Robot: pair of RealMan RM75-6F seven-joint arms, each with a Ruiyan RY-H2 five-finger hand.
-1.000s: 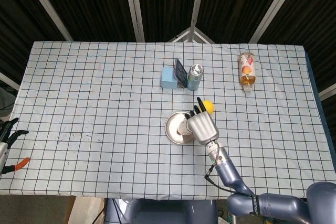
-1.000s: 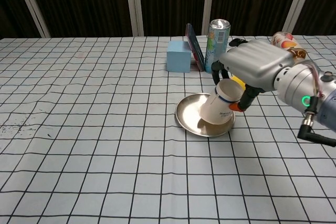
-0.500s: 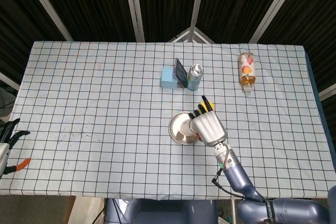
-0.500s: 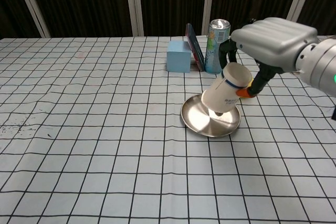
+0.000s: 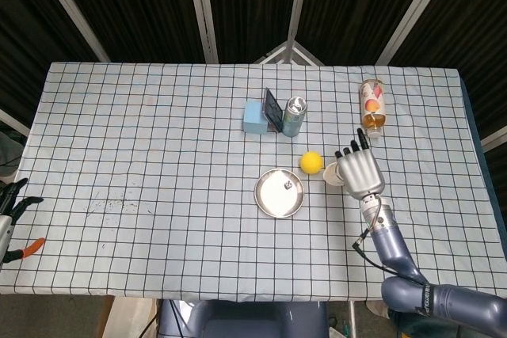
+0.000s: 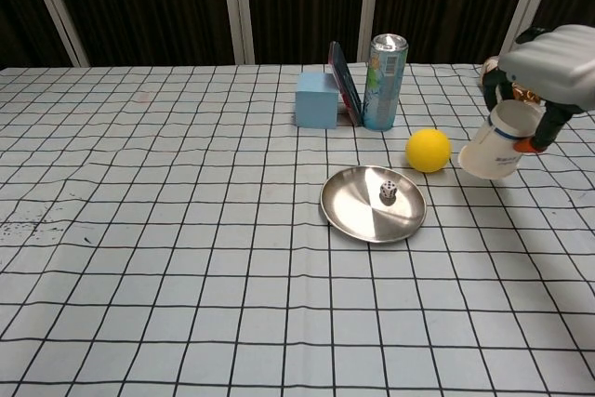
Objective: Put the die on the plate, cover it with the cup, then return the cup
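1. At the near left corner of the tabletop [image 5: 119, 140], past its edge, the left hand [image 5: 11, 199] shows only as dark fingers spread apart with nothing in them; its orange-tipped thumb is just nearer, and only the head view catches either.
2. The plate [image 6: 346, 217], round and shiny, sits a little right of the tabletop's middle, on the near half of the checked cloth.
3. The die [image 6: 388, 192] rests on the plate, white with dark dots, toward the plate's far right part, uncovered.
4. The right hand [image 6: 548, 59] hangs over the right part of the tabletop, well right of the plate, fingers wrapped around the cup [image 6: 498, 142].
5. The cup is white paper, tilted with its mouth down and toward the plate, lifted clear of the cloth. It is apart from the plate and the die.
6. A yellow ball [image 6: 428, 150] lies between the plate and the cup, just beyond the plate's far right rim, touching neither.
7. Farther back, near the tabletop's middle, stands a can [image 6: 384, 81], upright.
8. Left of the can a dark flat card [image 6: 344, 81] leans against a light blue box [image 6: 316, 99].
9. Toward the far right corner a bottle [image 5: 371, 105] lies on its side, holding amber liquid.
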